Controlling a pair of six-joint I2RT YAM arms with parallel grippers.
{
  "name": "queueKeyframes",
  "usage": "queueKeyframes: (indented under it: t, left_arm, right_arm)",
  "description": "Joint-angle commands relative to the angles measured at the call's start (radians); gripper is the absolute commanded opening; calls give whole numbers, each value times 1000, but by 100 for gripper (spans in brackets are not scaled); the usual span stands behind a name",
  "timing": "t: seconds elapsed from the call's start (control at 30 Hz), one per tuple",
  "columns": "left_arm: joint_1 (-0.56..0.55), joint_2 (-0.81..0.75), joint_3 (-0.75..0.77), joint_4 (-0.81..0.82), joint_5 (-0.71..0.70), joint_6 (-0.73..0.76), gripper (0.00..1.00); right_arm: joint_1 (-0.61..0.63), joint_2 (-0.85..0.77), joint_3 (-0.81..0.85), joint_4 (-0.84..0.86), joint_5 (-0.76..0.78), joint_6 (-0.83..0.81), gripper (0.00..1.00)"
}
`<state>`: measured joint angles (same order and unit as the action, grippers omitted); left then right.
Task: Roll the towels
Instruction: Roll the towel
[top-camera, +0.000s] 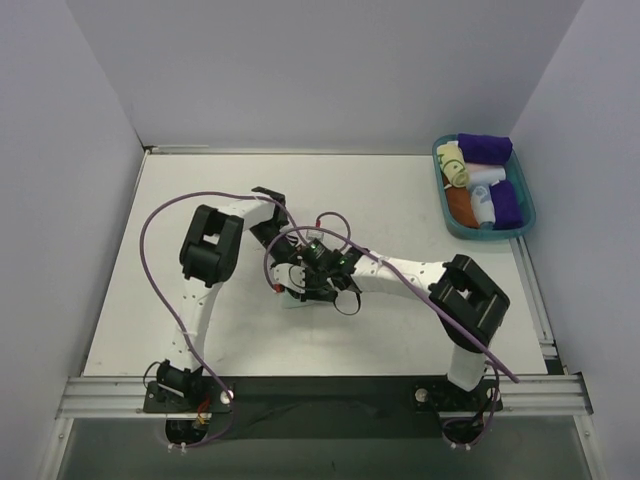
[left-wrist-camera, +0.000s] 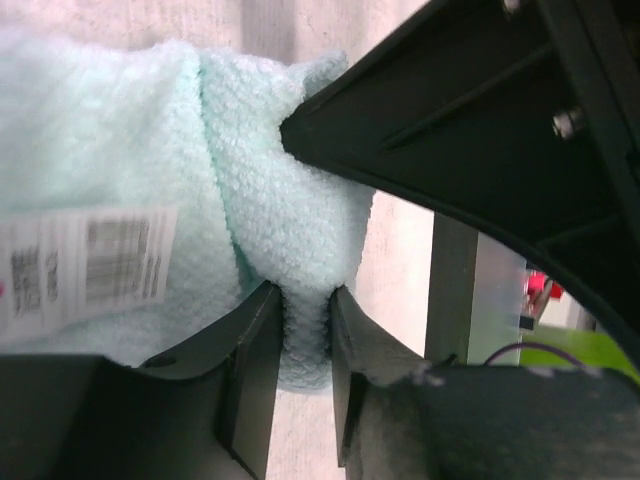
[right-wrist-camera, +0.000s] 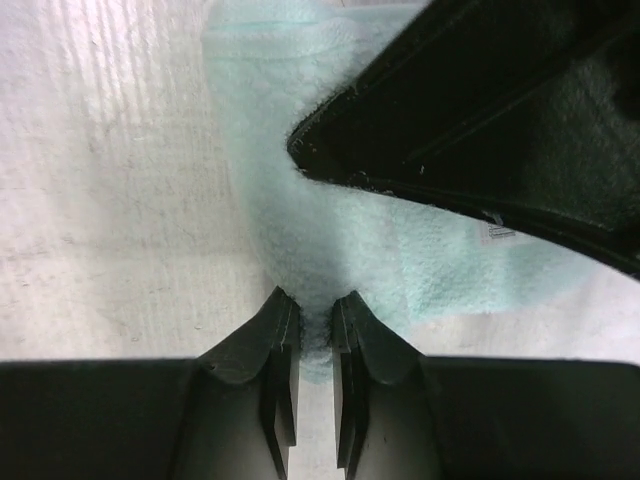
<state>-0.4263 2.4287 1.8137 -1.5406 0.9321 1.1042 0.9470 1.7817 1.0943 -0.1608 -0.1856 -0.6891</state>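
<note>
Mint-aqua towel (left-wrist-camera: 290, 220), long axis unclear

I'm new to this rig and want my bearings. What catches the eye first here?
At mid-table, the left end effector and right end effector each pinch a fold of the mint towel, crowded close together. At the far right corner sits a teal tray of rolled cloths.
</note>
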Motion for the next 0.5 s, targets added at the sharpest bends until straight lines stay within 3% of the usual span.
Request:
queueKeyframes:
  t: [0.0,0.07,0.1,0.2,0.47]
  left_arm:
    - [58,-68,-62,75,2,77,35]
    - [107,-138,-114,149,25,39,40]
    - [127,-158,-126,161,51,37,50]
    - [199,-217,-165,162,91,36,62]
    - [399,-491,-385,256,119,28,65]
  right_arm:
    - [-37,68,41,-230,-236,62,0]
    - [-53,81,81,-314,-288,83,0]
    - [-59,91,96,-344,-310,106,0]
    - [-85,110,136,-439,-405,160,0]
    - [-195,294,295,-588,-672,240,0]
